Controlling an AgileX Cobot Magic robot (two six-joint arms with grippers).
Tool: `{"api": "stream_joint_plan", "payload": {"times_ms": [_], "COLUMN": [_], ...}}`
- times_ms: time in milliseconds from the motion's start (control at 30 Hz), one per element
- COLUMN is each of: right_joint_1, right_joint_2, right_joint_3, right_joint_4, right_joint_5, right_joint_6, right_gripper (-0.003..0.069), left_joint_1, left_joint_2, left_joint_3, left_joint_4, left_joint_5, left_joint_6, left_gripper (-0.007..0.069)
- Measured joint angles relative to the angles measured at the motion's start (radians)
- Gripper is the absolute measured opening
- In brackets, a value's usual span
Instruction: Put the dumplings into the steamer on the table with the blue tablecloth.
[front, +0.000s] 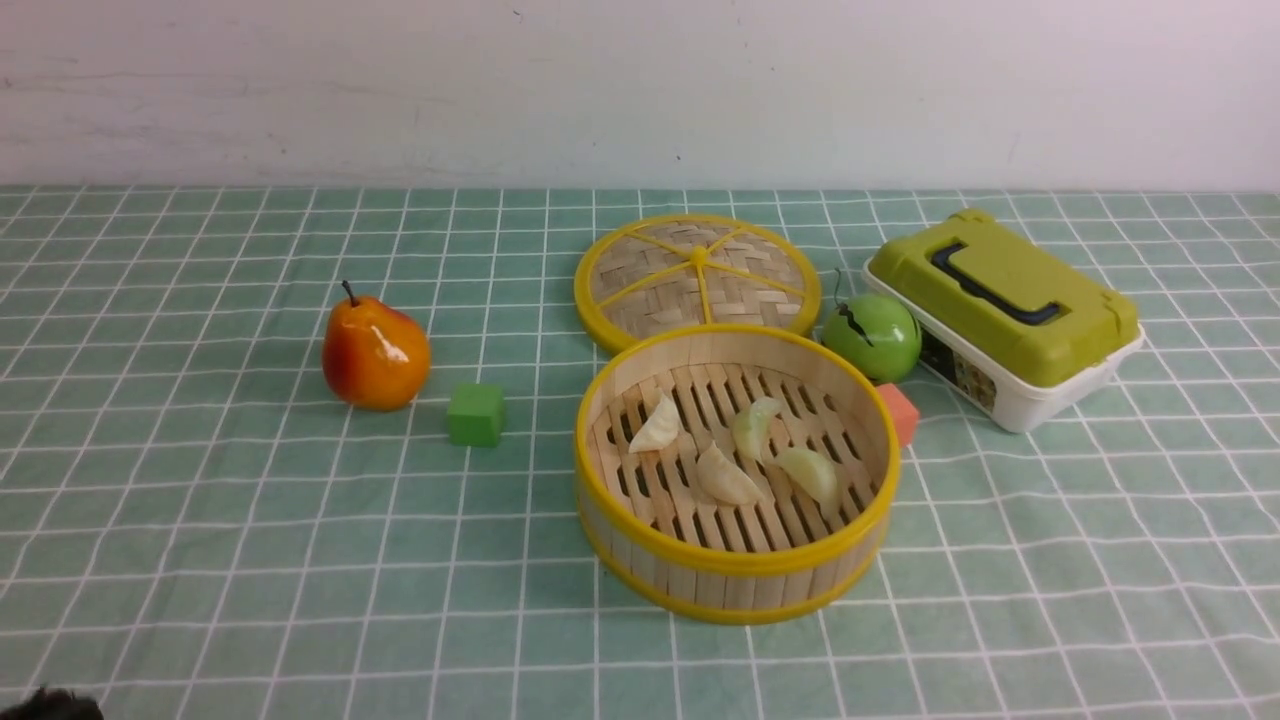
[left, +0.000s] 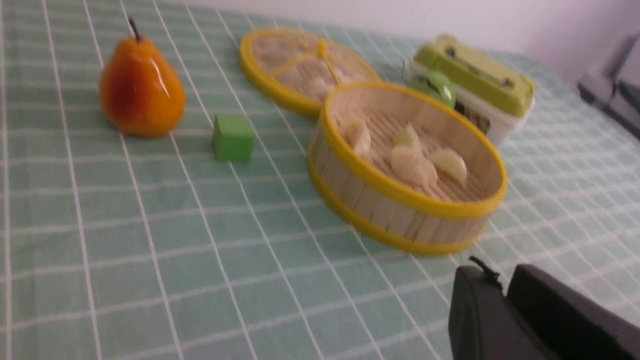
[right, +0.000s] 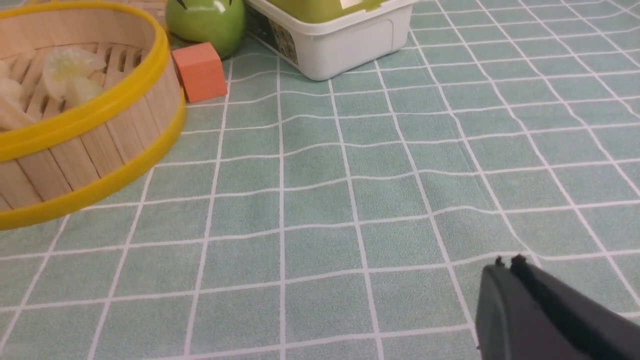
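The steamer stands mid-table on the blue tablecloth, open at the top. Several pale dumplings lie on its slatted floor, among them one at the left, one in the middle and one at the right. The left wrist view shows the steamer with the dumplings inside, and my left gripper shut and empty over bare cloth, short of it. In the right wrist view my right gripper is shut and empty, well to the right of the steamer.
The flat woven lid lies just behind the steamer. An orange pear and a green cube sit to the left. A green apple, an orange cube and a green-lidded white box crowd the right side.
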Motion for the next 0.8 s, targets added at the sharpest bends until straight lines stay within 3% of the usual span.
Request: {"api": "stream_joint_plan", "payload": {"times_ms": [133, 233, 467, 800], "right_joint_1": [0.000, 0.000, 0.000, 0.000], "right_joint_2": [0.000, 0.000, 0.000, 0.000], "right_joint_3": [0.000, 0.000, 0.000, 0.000], "right_joint_4": [0.000, 0.000, 0.000, 0.000], "right_joint_5": [0.000, 0.000, 0.000, 0.000], "right_joint_6": [0.000, 0.000, 0.000, 0.000], "right_gripper": [-0.0003, -0.0003, 0.0003, 0.0012], "left_joint_1": [0.122, 0.252, 0.445, 0.560], "left_joint_2": [-0.010, -0.055, -0.101, -0.101], "left_joint_3": [0.095, 0.167, 0.284, 0.301], "left_joint_4": [0.019, 0.021, -0.001, 0.034], "left_joint_5": [-0.171, -0.212, -0.223, -0.092], "left_joint_6": [0.000, 0.000, -0.003, -0.003], "left_gripper": [-0.0014, -0.0014, -0.0014, -0.0014]}}
